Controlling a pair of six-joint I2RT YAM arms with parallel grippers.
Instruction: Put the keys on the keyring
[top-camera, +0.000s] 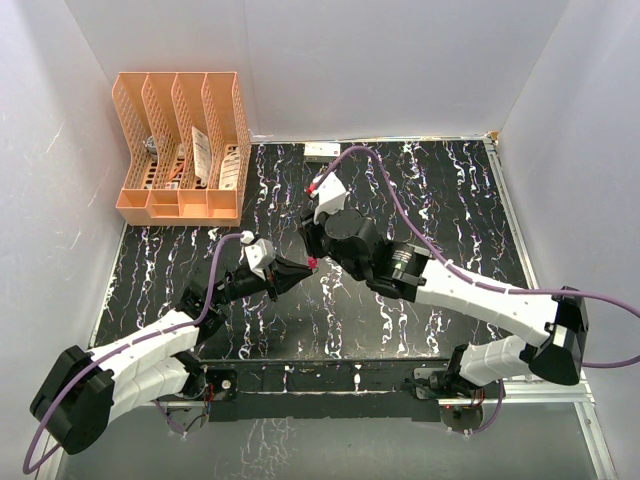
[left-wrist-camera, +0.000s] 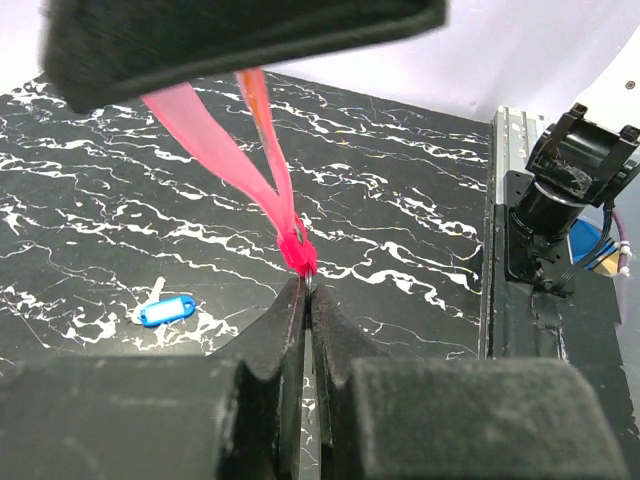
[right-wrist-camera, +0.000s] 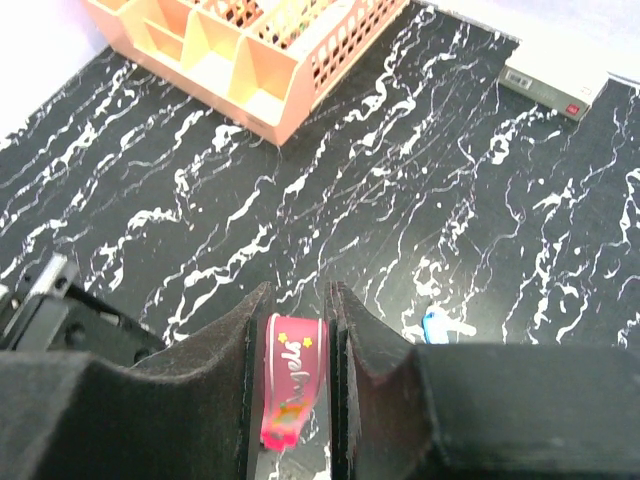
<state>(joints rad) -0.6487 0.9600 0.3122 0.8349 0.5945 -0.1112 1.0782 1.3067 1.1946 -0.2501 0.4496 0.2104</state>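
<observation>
At the near edge of the black, white-veined marble-patterned counter, the two white-and-black arms are rising from their bases and leaning inward, meeting over the middle of the surface. Above that middle, the left hand is clenching on the lower end of the keyring, a narrow red-pink strap whose thin metal ring is mostly hidden between the pressed-together fingers. From there the strap is slanting up and away, lifted off the counter, to the right hand, which is gripping its other end. The band with its small printed lettering is lying flat between those two dark pads. Beyond and below the hands, the tiny key with the bright blue head is lying flat on the counter, apart from both hands and from the strap. A small silvery-white key is sitting just beside it, too small to make out clearly. At the far left corner a peach-orange plastic file organizer with slotted dividers is standing against the white wall, holding a few papers. Along the far edge, a small flat pale box is resting well apart from it.
</observation>
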